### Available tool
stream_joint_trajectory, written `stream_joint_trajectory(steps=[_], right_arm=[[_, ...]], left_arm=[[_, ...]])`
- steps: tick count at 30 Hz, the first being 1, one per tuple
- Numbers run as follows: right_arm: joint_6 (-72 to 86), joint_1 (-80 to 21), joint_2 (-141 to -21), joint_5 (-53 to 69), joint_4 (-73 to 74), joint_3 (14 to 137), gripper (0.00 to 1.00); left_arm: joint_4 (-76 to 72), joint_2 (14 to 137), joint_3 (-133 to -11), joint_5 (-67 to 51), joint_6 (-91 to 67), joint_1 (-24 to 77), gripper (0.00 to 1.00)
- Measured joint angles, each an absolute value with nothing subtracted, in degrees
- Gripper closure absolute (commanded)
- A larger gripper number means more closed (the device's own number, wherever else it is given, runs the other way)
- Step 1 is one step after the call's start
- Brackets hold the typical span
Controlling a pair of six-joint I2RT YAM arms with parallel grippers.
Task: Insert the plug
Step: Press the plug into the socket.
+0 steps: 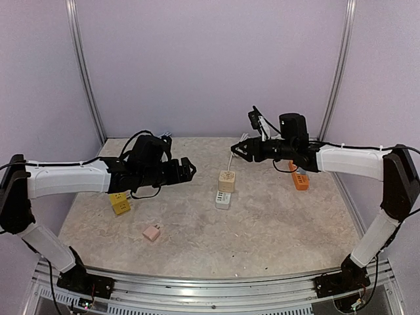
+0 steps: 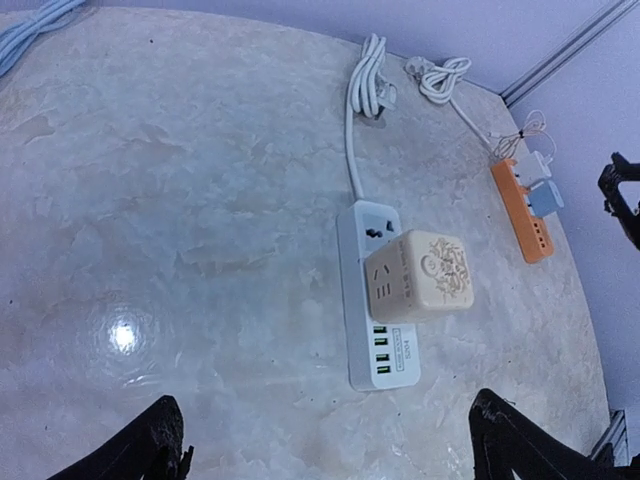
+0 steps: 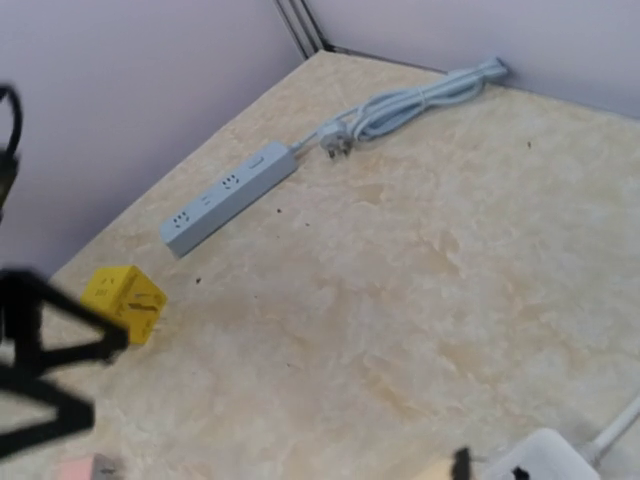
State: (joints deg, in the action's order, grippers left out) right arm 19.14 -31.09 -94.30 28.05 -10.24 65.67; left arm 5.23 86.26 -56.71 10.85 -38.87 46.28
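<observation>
Two robot arms extend toward each other above a marbled table. The left tool has its fingers spread wide and holds nothing, as its wrist camera shows. The right tool hangs over the far middle of the table, and its fingers are partly open. Below and between the two tools a white power strip lies on the table, its cord running toward the back wall. A beige cube adapter sits on the strip's middle, with one socket showing toward the cord end and green ports at the other. A small pink plug lies alone near the front left, well apart from the strip. A yellow cube adapter rests under the left arm. An orange power strip lies beneath the right arm, with a white plug and a blue-grey plug on its far end. A grey power strip lies by the left wall
</observation>
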Motion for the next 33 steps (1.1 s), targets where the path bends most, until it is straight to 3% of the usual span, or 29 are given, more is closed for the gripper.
stream_joint_trajectory(steps=[11,15,26,33], right_arm=[[22.92,-31.05,-97.76,26.11,-9.52,60.64,0.47],[24.67,-31.05,-99.24,26.11,-9.45,59.90,0.49],[27.22,-31.05,-103.31,26.87,-9.56,60.42,0.53],[28.18,-30.92,-106.10,27.46,-9.76,62.26,0.53]], left_arm=[[-0.32,102.89,-71.42,-10.94,-36.56,39.79,0.19],[-0.82,107.13,-74.61,-16.32,-36.47,39.40,0.28],[-1.23,115.61,-79.77,-23.33,-36.77,39.27,0.33],[-1.30,117.49,-81.17,-24.73,-36.99,39.00,0.42]])
